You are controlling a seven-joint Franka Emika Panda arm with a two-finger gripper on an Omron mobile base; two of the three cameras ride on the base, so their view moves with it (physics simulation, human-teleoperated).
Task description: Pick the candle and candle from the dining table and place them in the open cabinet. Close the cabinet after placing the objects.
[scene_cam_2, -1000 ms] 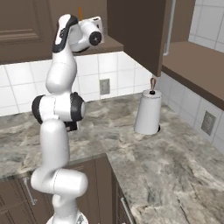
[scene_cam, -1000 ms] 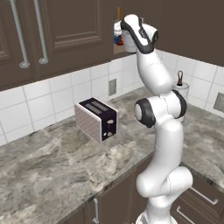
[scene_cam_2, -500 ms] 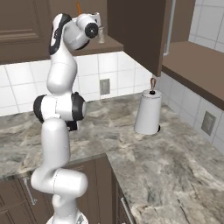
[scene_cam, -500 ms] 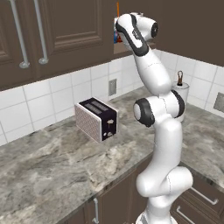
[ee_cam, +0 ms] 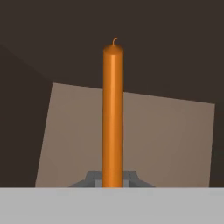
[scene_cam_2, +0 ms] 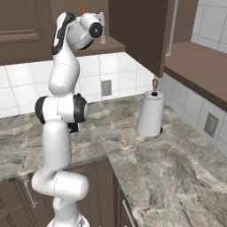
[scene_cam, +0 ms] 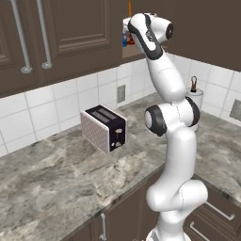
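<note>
The arm reaches high, and its hand (ee_cam: 113, 181) is closed tight on the orange candle (ee_cam: 113, 113), gripping it at the bottom end. The candle stands across the line of the hand, long axis upright between the fingers, wick end up. In the hand view that wick end shows against the dark cabinet (ee_cam: 175, 39) opening, with a paler brown panel behind the candle and dark space above and to both sides of it. From the left base view the candle (scene_cam: 130, 8) rises upright above the wrist, at the front edge of the cabinet shelf (scene_cam: 136, 51), close beside a small blue and red item too blurred to name. In the right base view the open cabinet door (scene_cam_2: 142, 31) hangs well to the right of the hand. Below, the surface (scene_cam: 56, 174) carries a toaster (scene_cam: 103, 129) and a paper towel roll (scene_cam_2: 150, 113), both well under the hand.
</note>
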